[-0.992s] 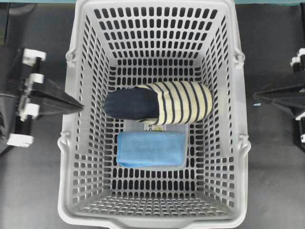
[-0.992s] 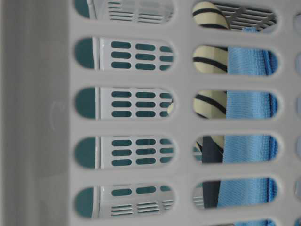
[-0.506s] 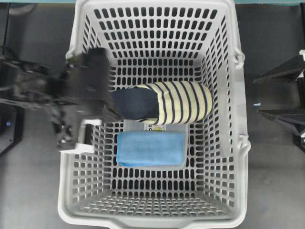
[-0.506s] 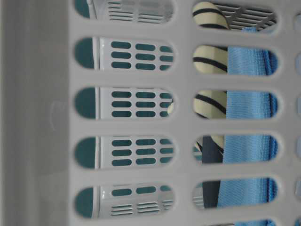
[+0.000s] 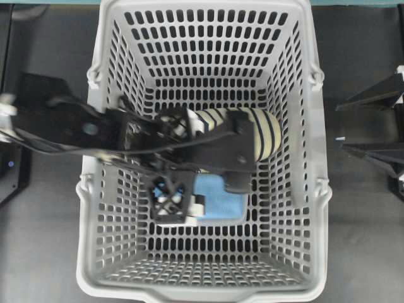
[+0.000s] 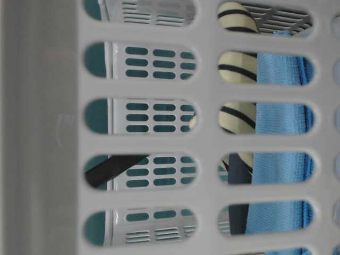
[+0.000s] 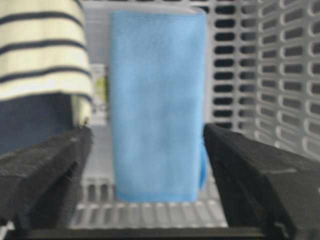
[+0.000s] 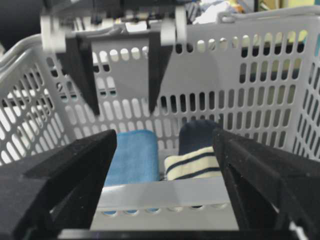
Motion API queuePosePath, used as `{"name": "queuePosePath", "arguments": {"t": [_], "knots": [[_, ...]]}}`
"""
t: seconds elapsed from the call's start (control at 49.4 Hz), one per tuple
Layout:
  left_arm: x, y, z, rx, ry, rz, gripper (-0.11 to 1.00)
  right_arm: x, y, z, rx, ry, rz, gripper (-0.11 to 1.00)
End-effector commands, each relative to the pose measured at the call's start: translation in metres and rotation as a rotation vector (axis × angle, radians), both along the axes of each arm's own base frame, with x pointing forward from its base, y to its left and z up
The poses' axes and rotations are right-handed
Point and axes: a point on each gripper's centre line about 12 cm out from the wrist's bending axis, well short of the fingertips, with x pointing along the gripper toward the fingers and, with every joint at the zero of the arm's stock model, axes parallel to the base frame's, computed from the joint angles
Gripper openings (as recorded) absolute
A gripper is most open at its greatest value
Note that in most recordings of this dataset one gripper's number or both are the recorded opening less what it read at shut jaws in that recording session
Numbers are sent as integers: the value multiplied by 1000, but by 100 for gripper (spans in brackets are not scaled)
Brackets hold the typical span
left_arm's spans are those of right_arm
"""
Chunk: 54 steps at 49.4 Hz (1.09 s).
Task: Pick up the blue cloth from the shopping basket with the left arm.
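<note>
The blue cloth [image 5: 222, 197] lies flat on the floor of the grey shopping basket [image 5: 315, 189], just in front of the navy and cream striped bundle [image 5: 255, 129]. My left gripper [image 5: 175, 199] reaches down inside the basket over the cloth's left end. In the left wrist view the cloth [image 7: 157, 100] lies between the open jaws of the left gripper [image 7: 146, 131], untouched. From the right wrist view the left gripper [image 8: 120, 92] hangs above the cloth [image 8: 132, 157]. My right gripper [image 5: 341, 128] is open outside the basket's right wall.
The striped bundle [image 7: 42, 55] lies close beside the cloth, with a clear flat packet [image 5: 243, 172] under both. The basket's slotted walls [image 7: 280, 75] stand high all round. In the table-level view a black bar of the left arm [image 6: 109, 167] shows through a slot.
The left arm has swung from the basket's left rim into the basket and down over the blue cloth. The right arm has stayed still over the last half second.
</note>
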Motion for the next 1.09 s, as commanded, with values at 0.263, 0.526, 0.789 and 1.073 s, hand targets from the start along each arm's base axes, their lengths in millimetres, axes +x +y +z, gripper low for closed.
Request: {"name": "queuePosePath", "arguments": {"t": [0.263,0.526,0.789,1.073], "knots": [[19,-13,-56,12,112,-10,84,2,0,11,3,-32,-1,75],[22,-17,-87,8,128,-8,83,2,0,10,3,-31,-1,75],[17,-16,-94,16,152,-16,72,2,0,10,0,-29,0,75],[14,-18,-56,9,100,-20,12,2,0,10,-2,-28,0,75]]}}
